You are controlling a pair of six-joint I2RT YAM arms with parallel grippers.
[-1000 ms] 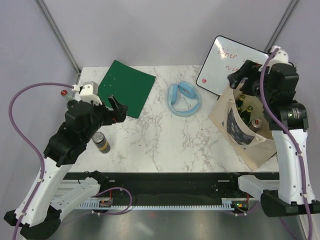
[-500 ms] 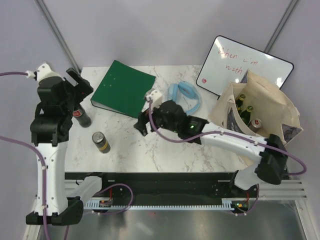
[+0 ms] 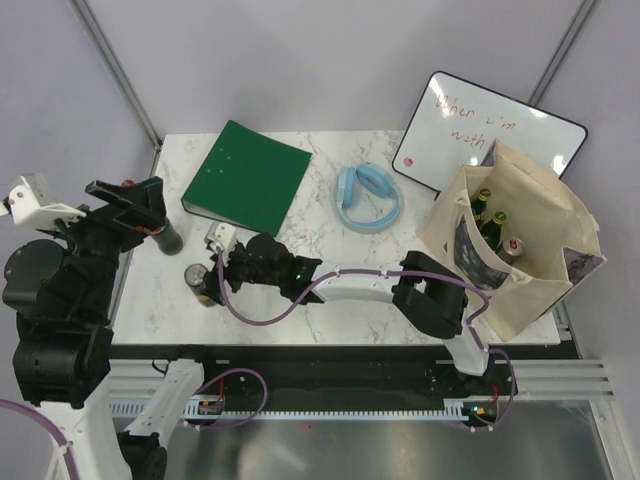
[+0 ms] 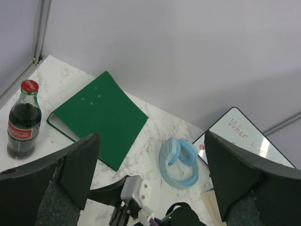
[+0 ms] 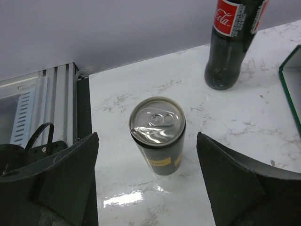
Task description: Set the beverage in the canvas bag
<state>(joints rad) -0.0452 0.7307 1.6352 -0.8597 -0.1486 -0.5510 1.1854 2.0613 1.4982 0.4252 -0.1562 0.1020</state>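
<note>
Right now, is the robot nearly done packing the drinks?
Partly. Done: green glass bottles and a silver-topped can stand inside the tan canvas bag. In hand: the open right gripper is still short of the dark can, not gripping. To do: that can and the red-capped cola bottle, both outside the bag.

From above, the tall tan canvas bag (image 3: 535, 235) at 3 o'clock hides all but the tops of the green glass bottles (image 3: 488, 212) inside it. It also covers a corner of the white board with red writing (image 3: 480, 125). At 9 o'clock the left arm's jaws hide the middle of the dark cola bottle (image 3: 168, 240). The right wrist view cuts off its neck at 1 o'clock. The yellow label on the small black can (image 5: 157, 136) is too small to read.
</note>
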